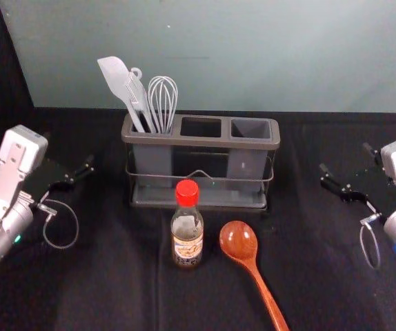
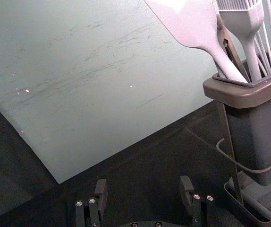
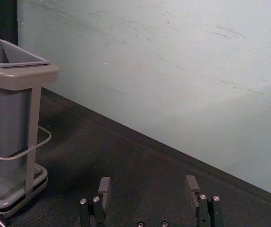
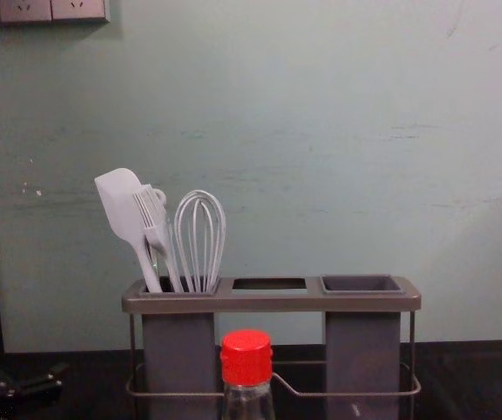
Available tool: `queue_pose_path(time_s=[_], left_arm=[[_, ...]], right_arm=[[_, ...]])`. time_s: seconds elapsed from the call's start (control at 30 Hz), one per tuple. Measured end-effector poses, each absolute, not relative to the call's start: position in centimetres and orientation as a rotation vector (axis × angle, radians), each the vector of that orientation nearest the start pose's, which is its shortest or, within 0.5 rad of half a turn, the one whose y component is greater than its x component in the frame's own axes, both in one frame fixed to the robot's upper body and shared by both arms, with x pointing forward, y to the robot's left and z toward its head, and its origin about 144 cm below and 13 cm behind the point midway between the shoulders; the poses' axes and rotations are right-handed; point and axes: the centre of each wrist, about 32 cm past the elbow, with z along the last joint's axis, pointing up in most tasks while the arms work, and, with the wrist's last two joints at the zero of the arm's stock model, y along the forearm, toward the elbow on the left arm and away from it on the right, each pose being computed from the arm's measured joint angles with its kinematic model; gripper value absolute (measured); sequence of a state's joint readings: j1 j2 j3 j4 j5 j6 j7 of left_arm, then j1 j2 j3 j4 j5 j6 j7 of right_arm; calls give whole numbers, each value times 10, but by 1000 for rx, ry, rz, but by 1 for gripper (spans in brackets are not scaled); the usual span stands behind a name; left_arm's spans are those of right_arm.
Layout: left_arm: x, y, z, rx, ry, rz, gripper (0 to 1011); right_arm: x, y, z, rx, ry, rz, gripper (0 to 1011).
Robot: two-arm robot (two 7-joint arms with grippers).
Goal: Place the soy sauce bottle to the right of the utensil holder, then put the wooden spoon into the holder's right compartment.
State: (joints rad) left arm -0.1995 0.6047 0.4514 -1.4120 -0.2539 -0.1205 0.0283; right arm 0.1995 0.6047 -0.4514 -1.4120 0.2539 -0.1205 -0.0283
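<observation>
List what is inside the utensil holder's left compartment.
A spatula, a brush and a whisk stand in it, plus a brownish utensil, partly hidden. Their lower ends can't be seen; the compartment's wall covers them.

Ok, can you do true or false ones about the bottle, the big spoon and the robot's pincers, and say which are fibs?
1. The soy sauce bottle stands in front of the utensil holder. True.
2. The bottle's cap is green. False: it is red.
3. The wooden spoon lies to the right of the bottle. True.
4. The whisk is in the right compartment. False: it stands in the left one.
5. The right pincer is open, off to the right of the holder. True.
6. The left pincer grips the spoon. False: it is open and holds nothing, left of the holder.
</observation>
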Motion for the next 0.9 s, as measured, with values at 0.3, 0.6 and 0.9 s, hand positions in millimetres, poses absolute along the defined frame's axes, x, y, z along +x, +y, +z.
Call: queue_pose_path(time_s=[0.3,0.6,0.9], left_arm=[[489,310,1140,304,-285,1248,1005],[489,310,1140,304,-285,1248,1005],[489,310,1140,304,-285,1248,1005]], right_arm=[[489,-310,1140,-304,-285,-1248,1003],[489,-310,1140,-304,-285,-1248,1003],[489,-310,1140,-304,-285,-1248,1003]])
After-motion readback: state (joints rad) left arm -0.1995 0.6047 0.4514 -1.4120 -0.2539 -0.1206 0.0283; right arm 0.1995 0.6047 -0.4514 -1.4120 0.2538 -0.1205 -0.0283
